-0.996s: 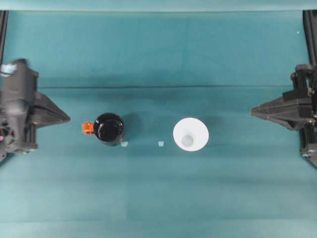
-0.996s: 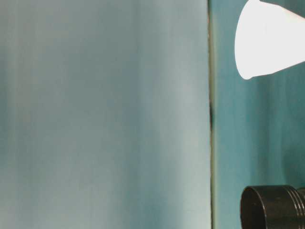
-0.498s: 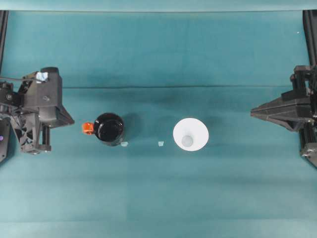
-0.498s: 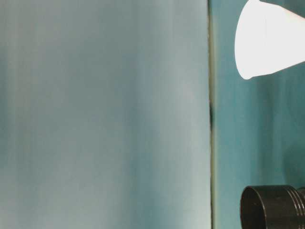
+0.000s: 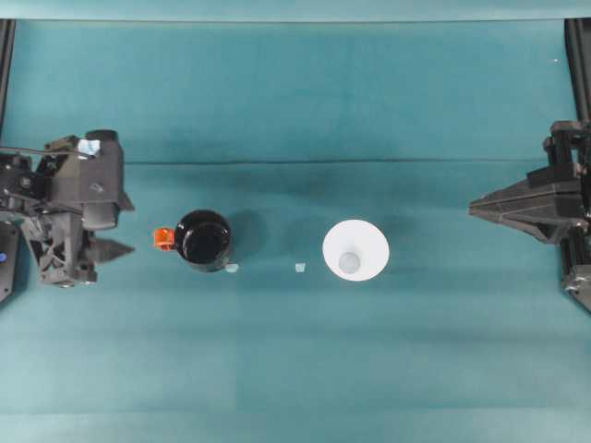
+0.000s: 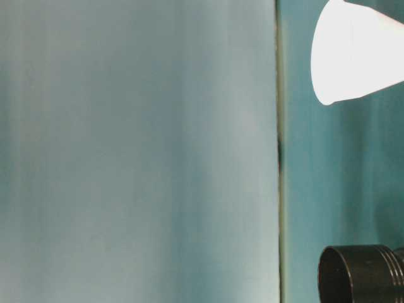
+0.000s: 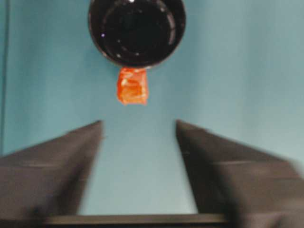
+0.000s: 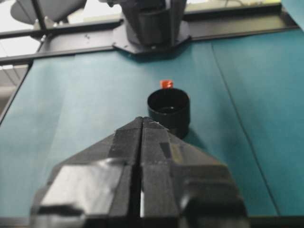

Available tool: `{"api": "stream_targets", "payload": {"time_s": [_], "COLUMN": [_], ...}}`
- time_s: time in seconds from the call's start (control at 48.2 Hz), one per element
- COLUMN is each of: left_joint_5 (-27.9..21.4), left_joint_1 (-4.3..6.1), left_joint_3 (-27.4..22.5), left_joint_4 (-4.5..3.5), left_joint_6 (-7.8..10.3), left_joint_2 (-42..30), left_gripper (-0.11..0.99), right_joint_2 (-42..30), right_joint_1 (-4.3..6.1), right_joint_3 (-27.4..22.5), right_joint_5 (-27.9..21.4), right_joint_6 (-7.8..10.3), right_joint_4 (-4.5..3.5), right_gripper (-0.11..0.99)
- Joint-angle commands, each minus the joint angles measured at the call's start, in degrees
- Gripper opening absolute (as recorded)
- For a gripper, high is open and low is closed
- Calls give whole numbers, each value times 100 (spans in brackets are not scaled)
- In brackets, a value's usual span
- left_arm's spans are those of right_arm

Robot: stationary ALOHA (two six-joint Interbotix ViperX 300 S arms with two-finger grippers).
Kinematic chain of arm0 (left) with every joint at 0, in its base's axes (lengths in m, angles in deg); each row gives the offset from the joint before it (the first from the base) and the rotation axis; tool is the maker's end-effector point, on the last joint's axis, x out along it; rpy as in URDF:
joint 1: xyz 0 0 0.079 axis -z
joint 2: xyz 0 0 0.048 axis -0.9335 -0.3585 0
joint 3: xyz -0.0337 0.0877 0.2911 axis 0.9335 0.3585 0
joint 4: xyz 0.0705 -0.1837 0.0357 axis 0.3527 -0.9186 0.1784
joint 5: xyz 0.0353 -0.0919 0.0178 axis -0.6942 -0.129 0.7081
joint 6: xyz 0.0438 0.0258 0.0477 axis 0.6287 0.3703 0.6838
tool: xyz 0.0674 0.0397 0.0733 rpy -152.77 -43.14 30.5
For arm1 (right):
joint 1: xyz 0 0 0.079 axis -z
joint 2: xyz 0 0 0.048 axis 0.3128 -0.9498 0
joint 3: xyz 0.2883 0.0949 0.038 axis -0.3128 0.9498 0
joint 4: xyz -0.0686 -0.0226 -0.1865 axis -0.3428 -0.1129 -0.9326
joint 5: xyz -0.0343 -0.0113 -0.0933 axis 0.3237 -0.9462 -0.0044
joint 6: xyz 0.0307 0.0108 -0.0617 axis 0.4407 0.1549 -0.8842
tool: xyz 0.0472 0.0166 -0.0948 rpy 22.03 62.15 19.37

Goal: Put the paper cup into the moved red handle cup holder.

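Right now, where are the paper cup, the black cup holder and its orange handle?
paper cup (image 5: 355, 250), overhead view, inner wall
black cup holder (image 5: 203, 240), overhead view, dark inside
orange handle (image 7: 132, 86), left wrist view, middle of tab

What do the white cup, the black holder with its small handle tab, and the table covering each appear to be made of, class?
The paper cup looks like thin matte white paper, with no shine. The cup holder appears to be hard glossy black plastic, since small highlights glint inside it. Its orange-red handle tab looks crinkled, possibly tape. The table covering seems to be teal cloth, showing faint creases.
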Motion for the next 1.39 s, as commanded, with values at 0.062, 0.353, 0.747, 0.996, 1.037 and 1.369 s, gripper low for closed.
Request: {"api": "stream_targets", "payload": {"time_s": [0.062, 0.353, 0.747, 0.996, 1.037, 1.369], "left_joint_5": [44, 246, 984, 1371, 1406, 1389], "left_joint_1": [0, -35, -211, -308, -316, -325], "left_joint_3": [-167, -176, -132, -105, -105, -9], "left_joint_4": [26, 26, 26, 26, 26, 26], "left_joint_6": [0, -9, -18, 9, 9, 9], "left_joint_2": [-149, -729, -1837, -2197, -2206, -2224], "left_gripper": [97, 99, 99, 99, 99, 99], "right_joint_2": [-9, -9, -9, 9, 18, 105], "right_joint_1": [18, 18, 18, 18, 18, 18], "right_joint_3": [-114, -114, -114, -114, -114, -114], "right_joint_5": [18, -18, -88, -123, -141, -264], "right_joint_6": [53, 53, 62, 53, 53, 53], "right_joint_4": [9, 18, 18, 18, 18, 18], "right_gripper": [-11, -11, -11, -11, -11, -11]}}
